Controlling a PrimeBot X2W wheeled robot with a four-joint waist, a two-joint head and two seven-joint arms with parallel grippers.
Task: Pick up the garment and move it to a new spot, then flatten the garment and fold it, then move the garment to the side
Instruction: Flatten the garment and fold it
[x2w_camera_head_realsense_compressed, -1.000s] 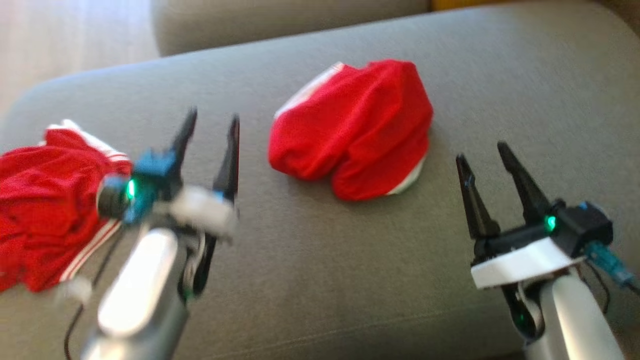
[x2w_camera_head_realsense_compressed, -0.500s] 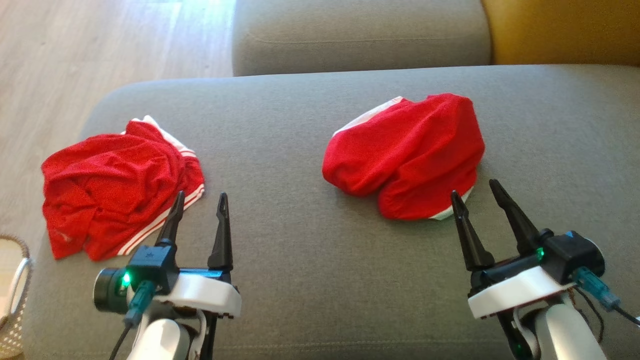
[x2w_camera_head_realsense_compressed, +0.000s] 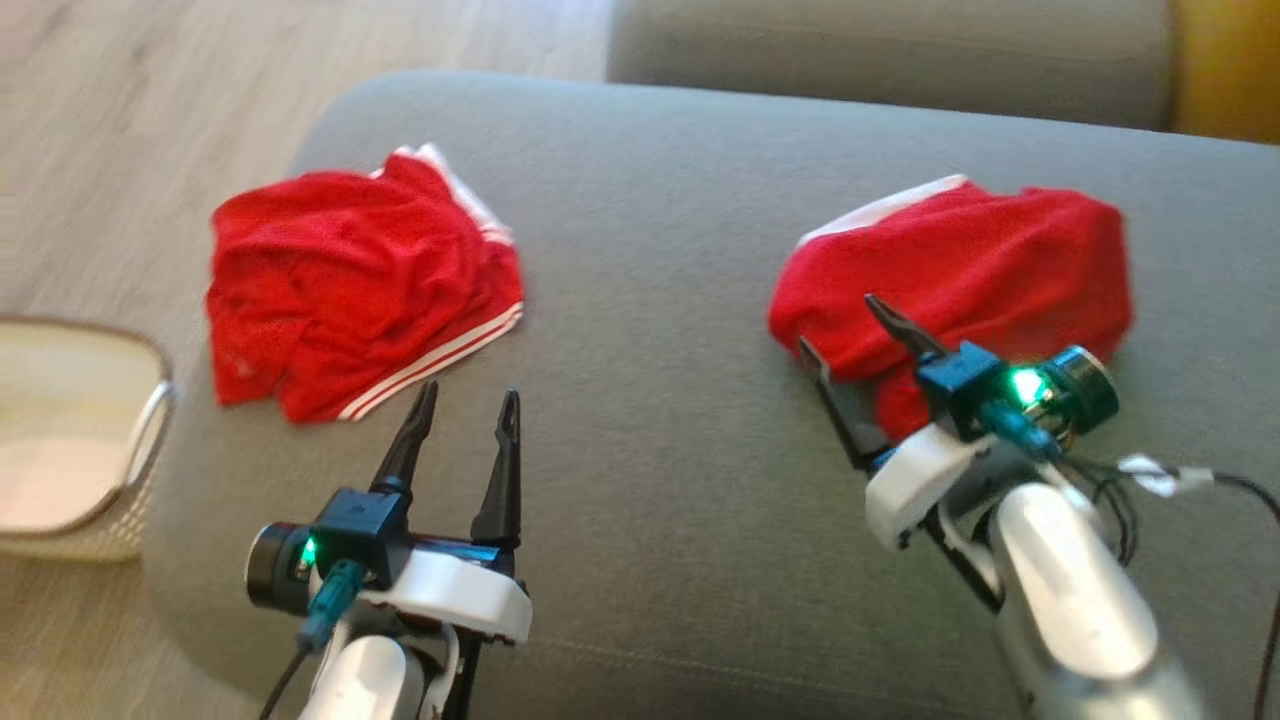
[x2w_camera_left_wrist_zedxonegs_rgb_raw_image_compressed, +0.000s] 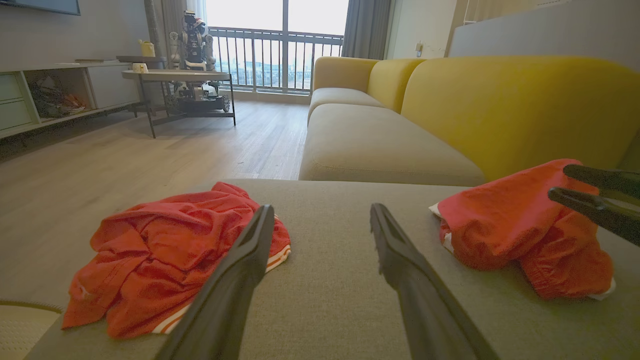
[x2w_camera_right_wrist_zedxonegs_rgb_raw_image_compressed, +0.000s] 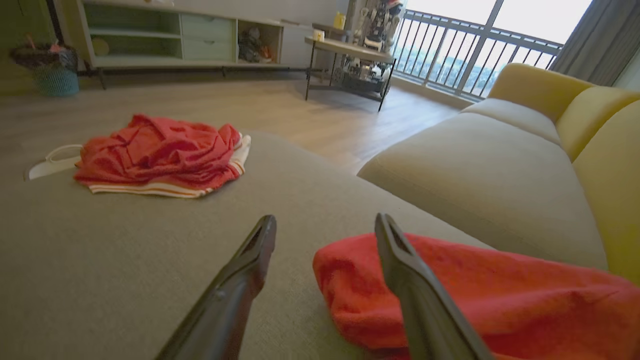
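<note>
Two red garments lie on the grey cushion. One is a crumpled red garment with white stripes, at the left; the left wrist view shows this crumpled garment too. The other is a loose red bundle at the right. My left gripper stands open just short of the crumpled garment, its fingers holding nothing. My right gripper is open and rolled sideways at the bundle's left edge. In the right wrist view one finger crosses the red bundle and the other stands over bare cushion.
A pale basket stands on the wooden floor left of the cushion. Behind it runs a grey sofa seat with a yellow back. A low table and shelving stand far off across the floor.
The head view has swung left, shifting both garments right in the picture. My right gripper has rolled sideways and moved up to the loose bundle's left edge. The left gripper stays open near the crumpled garment.
</note>
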